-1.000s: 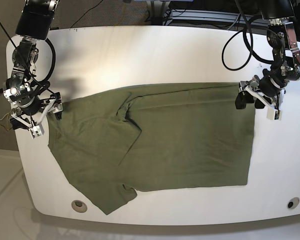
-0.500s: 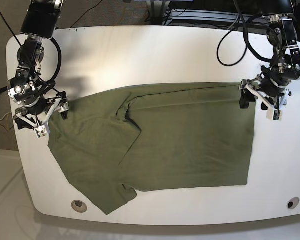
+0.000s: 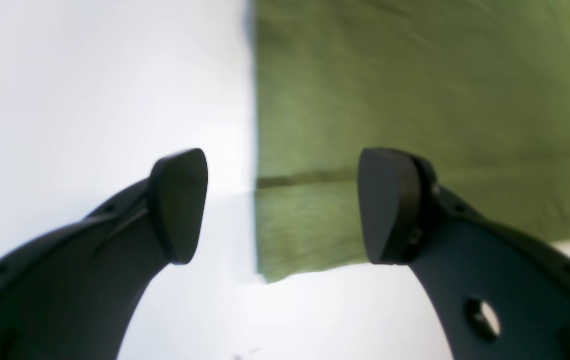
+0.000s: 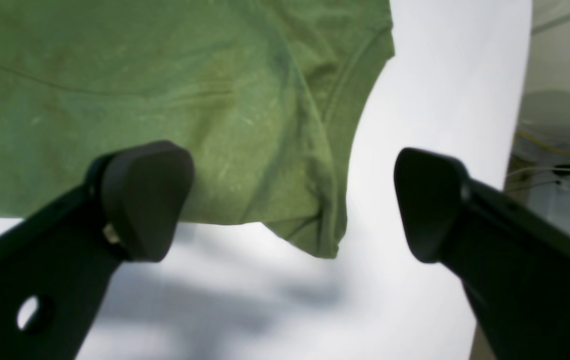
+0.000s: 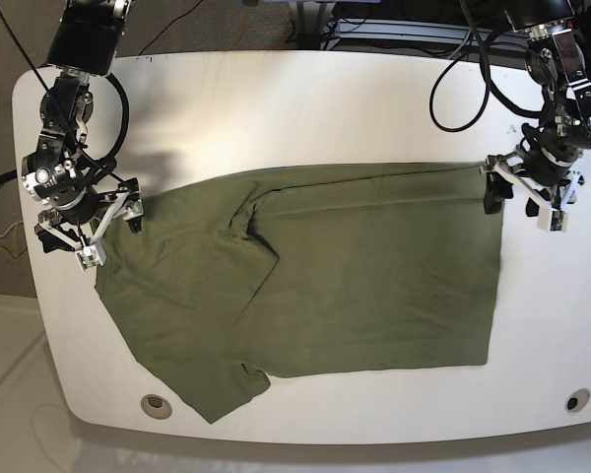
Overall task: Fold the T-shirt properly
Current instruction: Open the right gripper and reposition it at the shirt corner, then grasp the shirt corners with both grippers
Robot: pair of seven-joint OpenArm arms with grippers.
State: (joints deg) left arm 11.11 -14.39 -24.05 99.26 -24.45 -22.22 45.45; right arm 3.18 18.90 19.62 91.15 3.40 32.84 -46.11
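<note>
the olive-green t-shirt [image 5: 315,276] lies flat on the white desk [image 5: 305,99], spread over most of its middle and lower part, with one sleeve folded inward near the collar side and a lower corner reaching toward the desk's front edge. the left tool [image 5: 528,203] hangs at the shirt's upper corner on the base view's right; its two dark fingers [image 3: 179,205] stand spread apart, one over bare desk and the other over the cloth, with the hem corner [image 3: 264,275] lying between them, and nothing is pinched. the right tool [image 5: 97,229] hovers at the shirt's opposite upper corner; its fingers [image 4: 139,205] are spread wide too, empty, one over the fabric and one over the desk, the sleeve's corner [image 4: 327,250] showing between them.
</note>
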